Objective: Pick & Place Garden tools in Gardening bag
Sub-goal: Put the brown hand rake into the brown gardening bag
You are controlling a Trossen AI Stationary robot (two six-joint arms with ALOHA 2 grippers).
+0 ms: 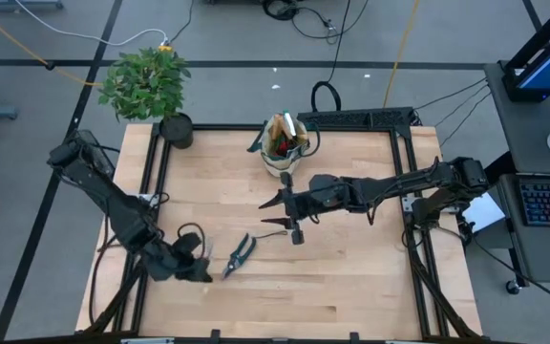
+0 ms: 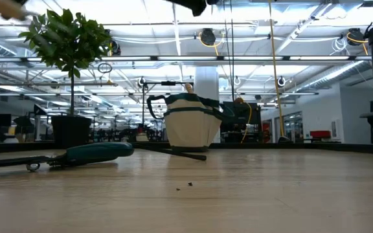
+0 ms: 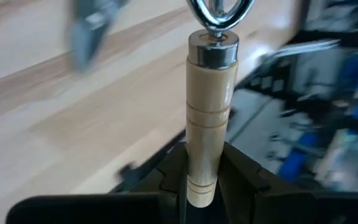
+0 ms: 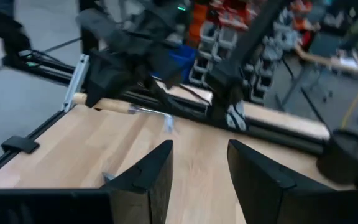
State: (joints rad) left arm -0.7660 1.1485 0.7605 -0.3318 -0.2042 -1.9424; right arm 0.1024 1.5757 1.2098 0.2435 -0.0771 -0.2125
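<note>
The gardening bag (image 1: 285, 145) stands upright at the far middle of the counter (image 1: 351, 277), well to the right of the potted plant (image 1: 147, 84), and already holds several items whose tops show above its rim. The left pincer (image 1: 199, 268), near the front left of the counter, is pressed together on a wood-handled tool (image 3: 207, 118) — the left wrist view shows the pale handle clamped between the dark fingers, a metal ferrule at its far end; the working end is out of view. The pruning shears (image 1: 240, 254) lie flat on the counter just beside that pincer, not yet collected. The right pincer (image 1: 283, 203) hovers over mid-counter, in front of the bag, its fingers spread with nothing between them. Judged from this, the task is partway done: the gripped tool must be carried to the bag and the shears remain. Open wood lies between the left pincer and the bag, but the extended right arm crosses near the route — likely the main obstruction; the counter's black frame rails border both sides.
</note>
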